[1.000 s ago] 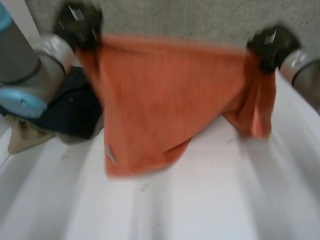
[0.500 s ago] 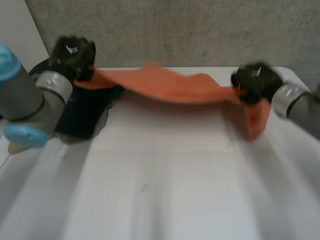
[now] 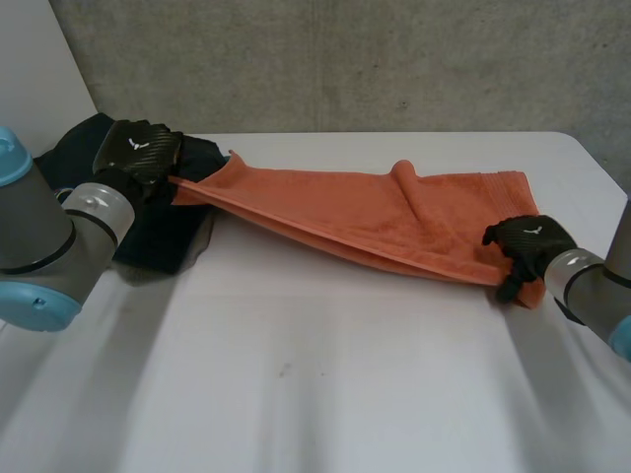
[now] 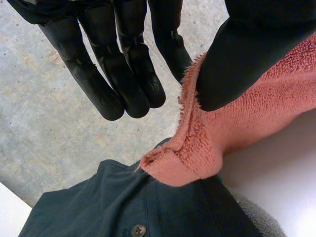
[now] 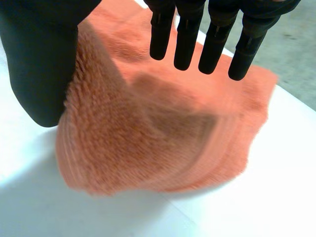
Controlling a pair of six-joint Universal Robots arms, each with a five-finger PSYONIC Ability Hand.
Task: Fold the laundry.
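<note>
An orange towel lies stretched across the far part of the white table, folded lengthwise. My left hand holds its left corner just above a dark garment. In the left wrist view the thumb presses the towel against the nearest of the straight fingers. My right hand rests at the towel's right corner near the table's right edge. In the right wrist view its fingers are straight and spread away from the thumb, and the towel lies loose on the table beneath them.
A dark buttoned garment lies heaped at the table's back left, under my left hand, also in the left wrist view. A grey cloth peeks out beneath it. A concrete wall stands behind the table.
Both hands came down from holding the towel hanging high; the towel now lies on the table except for its left end, which the left hand still holds up. The right hand moved toward the near right and its fingers spread apart.
</note>
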